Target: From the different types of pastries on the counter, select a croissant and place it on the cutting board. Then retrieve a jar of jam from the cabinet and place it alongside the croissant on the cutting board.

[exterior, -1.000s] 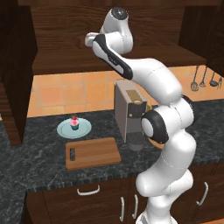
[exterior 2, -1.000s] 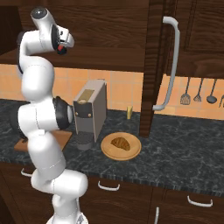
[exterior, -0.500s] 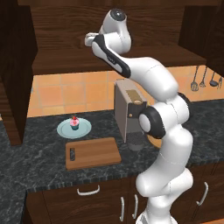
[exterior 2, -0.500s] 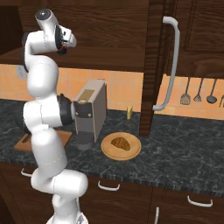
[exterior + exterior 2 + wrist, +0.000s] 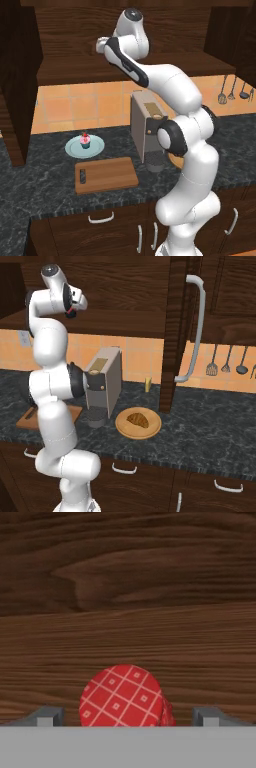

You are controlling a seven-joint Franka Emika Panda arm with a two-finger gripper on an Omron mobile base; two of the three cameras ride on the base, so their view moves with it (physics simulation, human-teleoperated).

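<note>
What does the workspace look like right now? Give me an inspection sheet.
Surface: counter, dark speckled stone.
Job's things: croissant on round wooden plate, not on the cutting board, which is bare; jam jar, red checked lid, on the cabinet shelf between the tool's tips.
Clutter: cupcake on blue plate; coffee machine; small yellow shaker.
Grippers: tool open, astride the jar.
Cables: nothing seen.
Surroundings: hanging utensils; open cabinet door.

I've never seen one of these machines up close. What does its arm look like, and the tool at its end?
The arm is glossy white, built of rounded tube sections linked by dark grey joints. No cables show. The tool ends in two small, blocky dark grey fingertips.
</note>
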